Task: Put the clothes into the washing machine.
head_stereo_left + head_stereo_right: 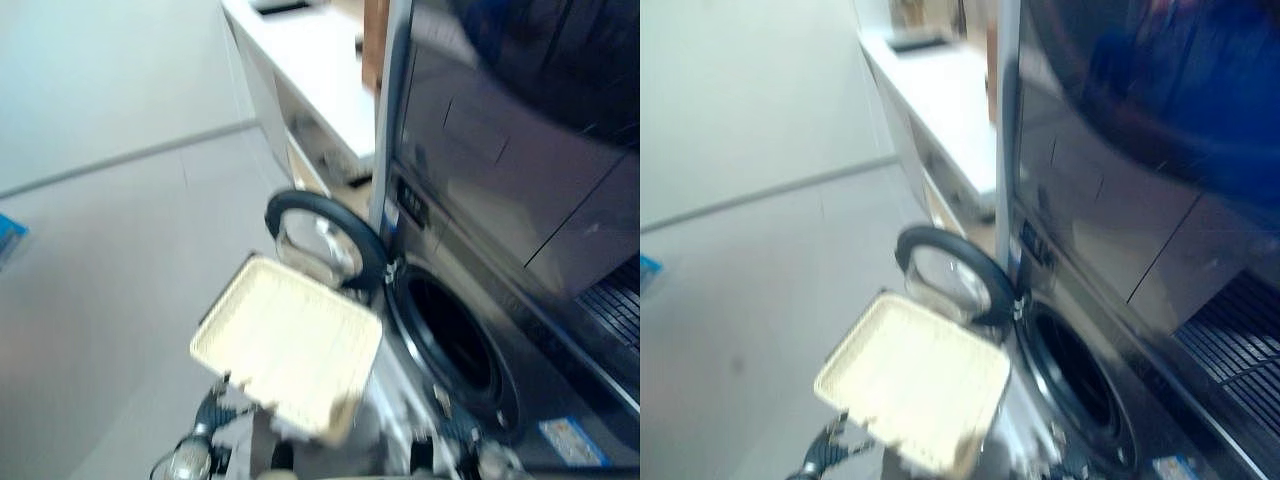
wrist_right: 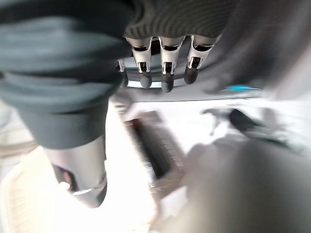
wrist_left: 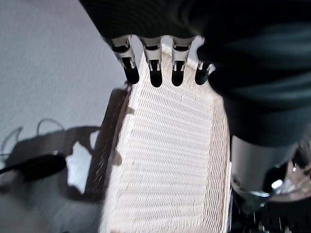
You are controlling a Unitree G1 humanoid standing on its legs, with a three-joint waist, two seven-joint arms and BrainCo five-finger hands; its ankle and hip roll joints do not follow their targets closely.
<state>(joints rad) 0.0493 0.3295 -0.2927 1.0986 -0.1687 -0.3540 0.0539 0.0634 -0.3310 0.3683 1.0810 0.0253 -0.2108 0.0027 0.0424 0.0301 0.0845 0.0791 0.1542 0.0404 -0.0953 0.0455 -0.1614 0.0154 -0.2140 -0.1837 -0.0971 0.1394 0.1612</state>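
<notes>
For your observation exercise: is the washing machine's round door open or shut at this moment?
Open. The round door is swung out to the left of the washing machine, and the dark drum opening is exposed beside the cream basket.

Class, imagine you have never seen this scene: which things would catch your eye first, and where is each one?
A pale woven basket, open side up, sits low in the head views right beside the washing machine. Behind it the machine's round door stands swung open, and the dark drum opening gapes just to the basket's right. In the left wrist view, the left hand reaches over the basket's rim.
</notes>
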